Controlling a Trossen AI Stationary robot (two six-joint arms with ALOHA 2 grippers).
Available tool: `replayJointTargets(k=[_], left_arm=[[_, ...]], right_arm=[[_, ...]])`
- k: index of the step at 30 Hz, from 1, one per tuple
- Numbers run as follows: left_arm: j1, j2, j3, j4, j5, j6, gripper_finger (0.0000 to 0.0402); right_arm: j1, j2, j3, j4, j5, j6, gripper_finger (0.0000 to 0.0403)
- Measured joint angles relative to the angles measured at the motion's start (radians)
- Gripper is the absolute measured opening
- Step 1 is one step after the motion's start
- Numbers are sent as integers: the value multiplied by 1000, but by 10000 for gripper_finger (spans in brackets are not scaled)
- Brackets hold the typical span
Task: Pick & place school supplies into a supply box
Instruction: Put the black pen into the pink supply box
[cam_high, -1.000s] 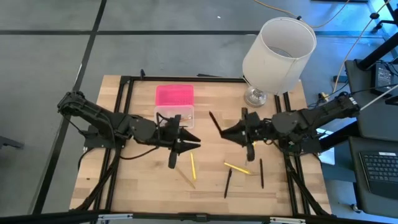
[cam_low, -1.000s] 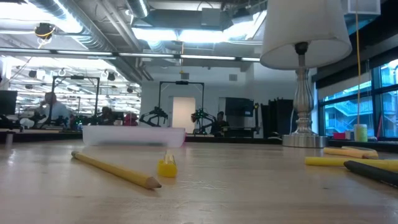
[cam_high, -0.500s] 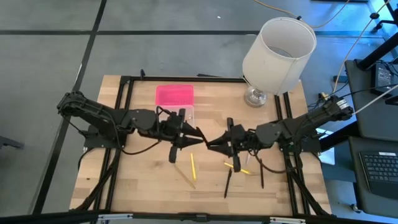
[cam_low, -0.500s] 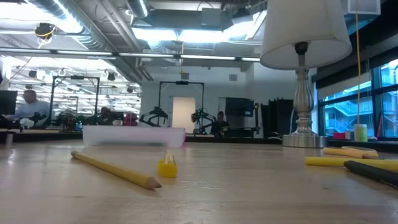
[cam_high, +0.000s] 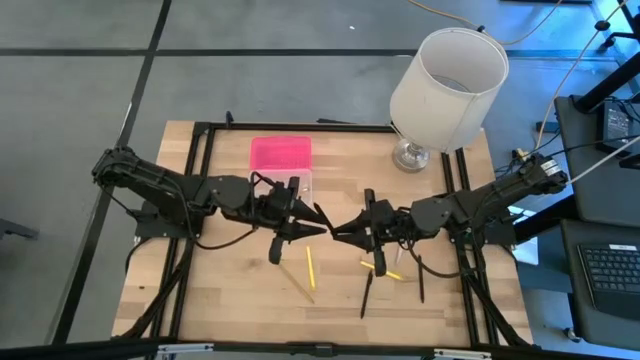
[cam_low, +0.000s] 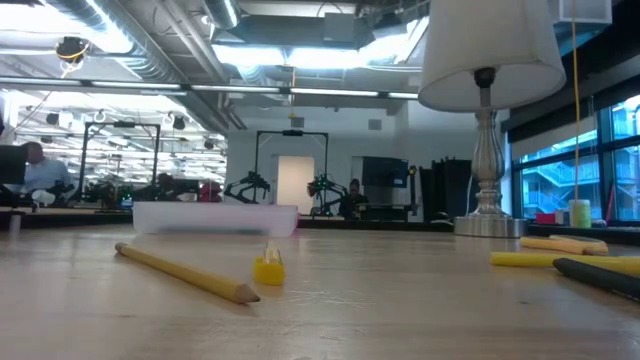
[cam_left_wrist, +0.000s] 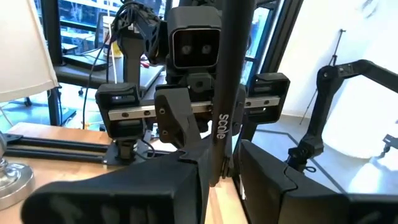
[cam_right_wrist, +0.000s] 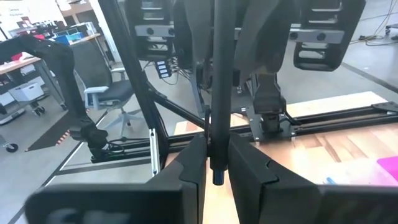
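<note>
the left gripper (cam_high: 318, 216) and the right gripper (cam_high: 337, 229) are meeting tip to tip at the middle of the table (cam_high: 220, 300) in the high view. only the right is pinching a black pen (cam_left_wrist: 225, 87): in the left wrist view the left jaws are sitting narrow around its lower end, and in the right wrist view the same pen (cam_right_wrist: 218, 93) is standing clamped between the right jaws, its tip poking out below them.

the supply box (cam_high: 281, 163) is lying open toward the upper middle of the table, its pink lid (cam_high: 280, 152) folded flat toward the top of the frame, the clear base nearer the left gripper. in the low view it is showing as a pale flat tray (cam_low: 214, 216) at left of centre.

below the grippers, a yellow marker (cam_high: 310, 267) is lying nearly upright in the frame, another yellow marker (cam_high: 381, 270) is slanting under the right arm, and two dark pens (cam_high: 366, 295) (cam_high: 420, 278) are lying beside it. a white lampshade (cam_high: 448, 75) is standing at the upper right.
</note>
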Motion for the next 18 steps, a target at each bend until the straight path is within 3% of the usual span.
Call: replayJointTargets(k=[18], left_arm=[[2, 0, 0, 104, 12, 69, 74]], right_arm=[[1, -1, 0, -9, -2, 1, 56]])
